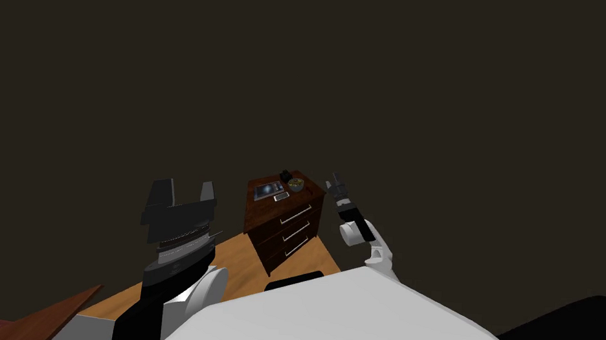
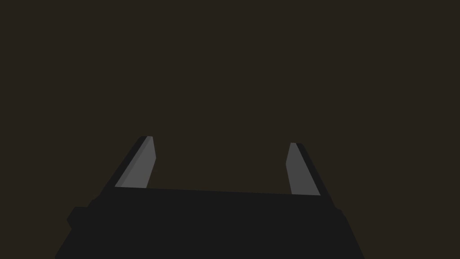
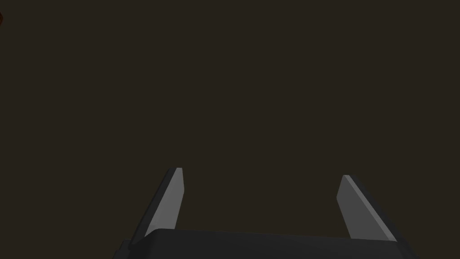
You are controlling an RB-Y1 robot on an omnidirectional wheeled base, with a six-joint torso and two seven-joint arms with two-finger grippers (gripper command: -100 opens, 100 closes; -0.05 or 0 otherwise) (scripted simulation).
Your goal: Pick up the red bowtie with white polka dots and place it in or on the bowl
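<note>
Approach stage: the left pincer (image 1: 185,186) and right pincer (image 1: 335,181) are raised in front of a dark wall, both spread wide and holding nothing. The bowl (image 1: 296,184) sits on a three-drawer wooden nightstand (image 1: 292,226) well ahead, beside a small phone (image 1: 281,196). The red bowtie's place cannot be told at this range. The next move likely calls for closing in on the nightstand and locating the bowtie before reaching.

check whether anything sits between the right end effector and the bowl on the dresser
something small does. the open right end effector is up beside the dresser, and the bowl sits on the top's corner nearest it, with a small dark red object in the gap
</note>
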